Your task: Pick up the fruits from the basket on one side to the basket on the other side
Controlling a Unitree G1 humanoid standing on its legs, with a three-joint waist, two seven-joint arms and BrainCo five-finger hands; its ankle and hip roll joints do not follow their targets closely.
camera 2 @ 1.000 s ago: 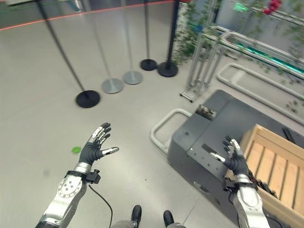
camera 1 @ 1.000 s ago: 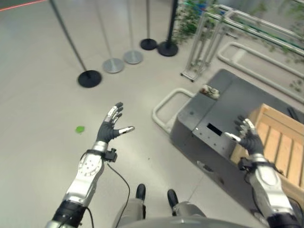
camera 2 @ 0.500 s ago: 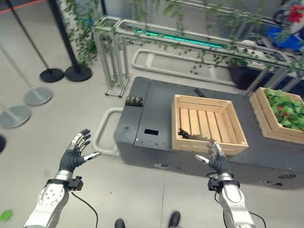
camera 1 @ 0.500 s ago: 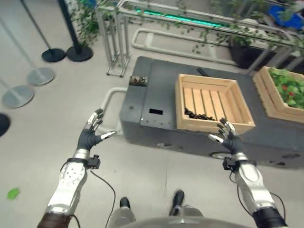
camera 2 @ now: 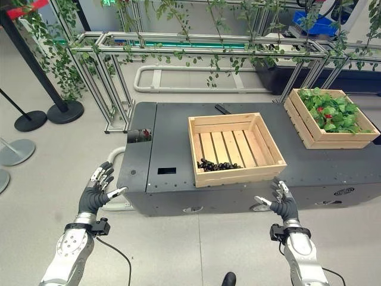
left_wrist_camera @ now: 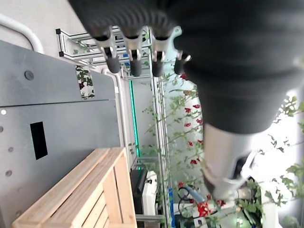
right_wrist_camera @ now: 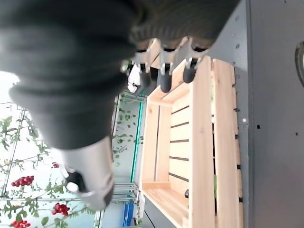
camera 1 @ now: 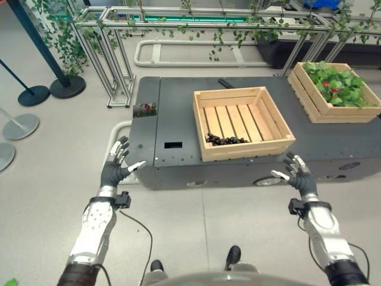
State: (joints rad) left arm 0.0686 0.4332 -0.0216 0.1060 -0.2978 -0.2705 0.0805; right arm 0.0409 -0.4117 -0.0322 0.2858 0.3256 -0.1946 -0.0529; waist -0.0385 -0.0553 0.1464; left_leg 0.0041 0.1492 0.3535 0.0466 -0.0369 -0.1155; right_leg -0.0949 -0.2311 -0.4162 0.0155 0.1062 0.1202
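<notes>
Left eye view, left hand [camera 1: 114,171]: fingers spread and straight, thumb out to the side, holding nothing, raised over the floor [camera 1: 47,196] just off the cart's left end
Right hand [camera 1: 300,177]: fingers apart and relaxed, empty, up in front of the cart's near side, below the near crate's right corner
Cart [camera 1: 172,125]: dark grey, flat-topped, with both crates standing on it
Near crate [camera 1: 243,121]: pale wooden slats, mid-cart; a small heap of dark fruit [camera 1: 225,140] lies against its front wall, the rest of the slatted bottom bare
Far crate [camera 1: 330,90]: same wood, at the cart's right end, well apart from the near one; full of green leaves [camera 1: 333,83] with a few red fruits among them
Small shiny panel: flush in the cart's top near its left edge; it reflects the plants
Behind the cart: metal frame [camera 1: 196,18] with trailing vines
</notes>
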